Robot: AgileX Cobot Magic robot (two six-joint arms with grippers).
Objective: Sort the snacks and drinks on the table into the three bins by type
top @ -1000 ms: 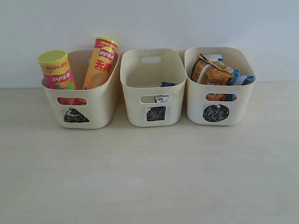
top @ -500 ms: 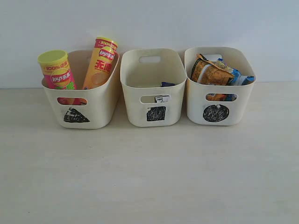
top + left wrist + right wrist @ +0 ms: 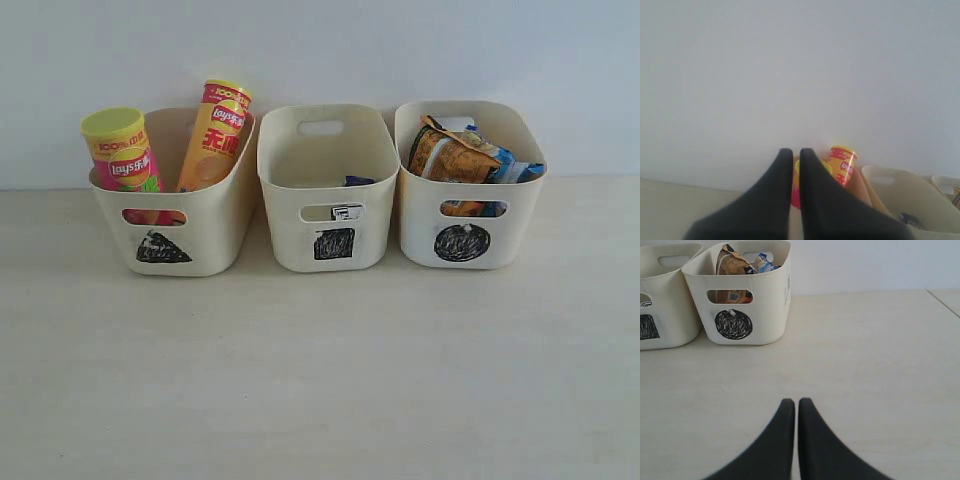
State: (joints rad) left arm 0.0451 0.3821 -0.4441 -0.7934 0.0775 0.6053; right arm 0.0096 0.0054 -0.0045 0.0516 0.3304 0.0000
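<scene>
Three cream bins stand in a row at the back of the table. The triangle bin [image 3: 215, 215] holds the pink chip tube [image 3: 122, 152] and the yellow-red chip tube [image 3: 216, 132]. In the square bin [image 3: 300, 165] a drink carton [image 3: 358, 181] barely shows; another shows through the handle cutout. The circle bin [image 3: 420, 215] holds the orange bag [image 3: 450, 158] and the blue-white bag [image 3: 508, 166]. Neither gripper appears in the exterior view. My left gripper [image 3: 796, 152] is shut and empty, facing the tubes from a distance. My right gripper [image 3: 795, 402] is shut and empty over bare table, short of the circle bin [image 3: 772, 300].
A pale wall rises right behind the bins. The light wooden tabletop [image 3: 320, 370] stretches in front of them. A table edge or seam [image 3: 944, 302] shows at the far side in the right wrist view.
</scene>
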